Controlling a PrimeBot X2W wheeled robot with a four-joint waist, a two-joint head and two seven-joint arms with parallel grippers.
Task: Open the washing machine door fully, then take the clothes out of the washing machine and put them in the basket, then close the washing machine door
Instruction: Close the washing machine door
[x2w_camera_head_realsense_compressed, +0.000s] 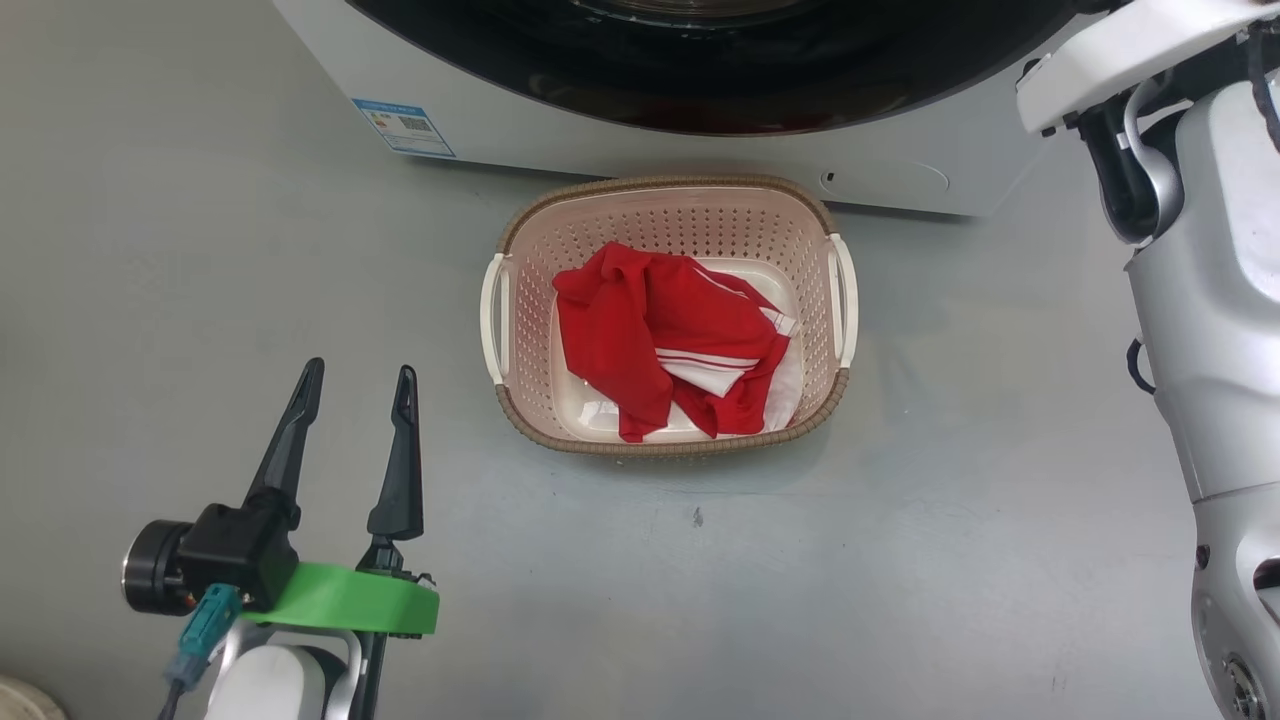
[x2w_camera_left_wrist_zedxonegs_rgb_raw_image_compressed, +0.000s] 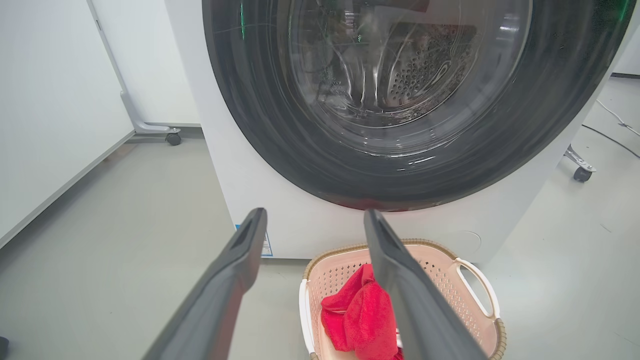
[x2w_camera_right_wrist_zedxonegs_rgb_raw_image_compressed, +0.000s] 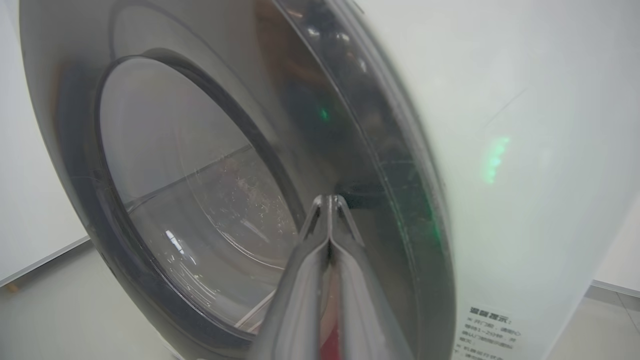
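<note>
The washing machine (x2w_camera_head_realsense_compressed: 560, 130) fills the top of the head view, and its door (x2w_camera_head_realsense_compressed: 700, 100), with its glossy black rim, lies against the white front. In the left wrist view the door (x2w_camera_left_wrist_zedxonegs_rgb_raw_image_compressed: 280, 150) shows the steel drum through its glass. On the floor before it stands the basket (x2w_camera_head_realsense_compressed: 660, 185) with the red clothes (x2w_camera_head_realsense_compressed: 650, 320) heaped inside. My left gripper (x2w_camera_head_realsense_compressed: 360, 370) hovers open and holding nothing at the lower left, short of the basket. In the right wrist view my right gripper (x2w_camera_right_wrist_zedxonegs_rgb_raw_image_compressed: 327, 197) is shut, its tips at the door (x2w_camera_right_wrist_zedxonegs_rgb_raw_image_compressed: 350, 125) rim's black band.
My pale right arm (x2w_camera_head_realsense_compressed: 1210, 300) rises along the right edge beside the washer. A blue label (x2w_camera_head_realsense_compressed: 403, 127) sits low on the washer's front. A caster (x2w_camera_left_wrist_zedxonegs_rgb_raw_image_compressed: 173, 137) of a white panel stands at the left, another caster (x2w_camera_left_wrist_zedxonegs_rgb_raw_image_compressed: 580, 172) and a floor cable (x2w_camera_left_wrist_zedxonegs_rgb_raw_image_compressed: 615, 135) at the right.
</note>
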